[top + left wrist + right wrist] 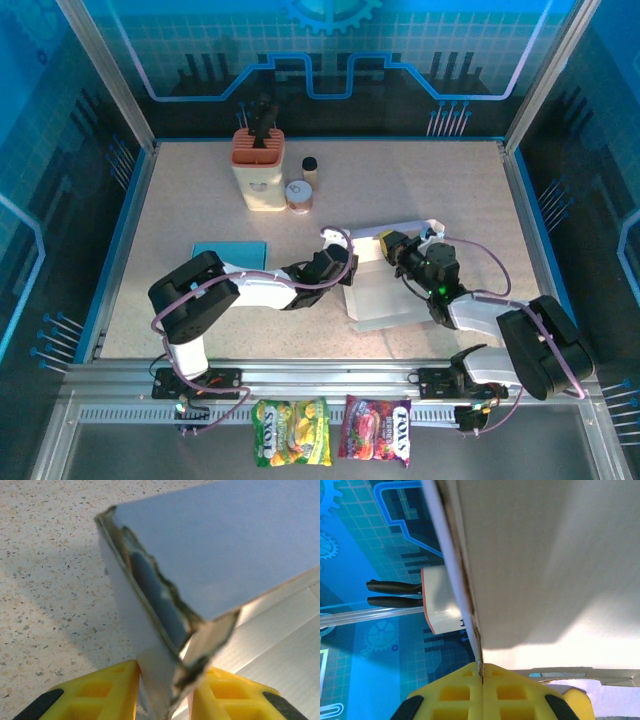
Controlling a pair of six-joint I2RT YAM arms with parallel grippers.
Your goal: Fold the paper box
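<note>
This is a robot lab cell: a speckled table [450,200] stands boxed in by aluminium posts [108,70] and blue panels [420,40] printed with gear and circuit graphics across the top of the frame. Along the bottom edge, a left arm [255,290] and a right arm [480,310] are bolted to a slotted aluminium rail [330,378], cables looping from their bases.

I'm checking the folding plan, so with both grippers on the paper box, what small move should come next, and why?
Probably the left gripper should close on the box corner while the right gripper holds its panel. Only the right is shut on the paper box, on a thin panel edge; the left is still closing on a raised corner wall.
</note>
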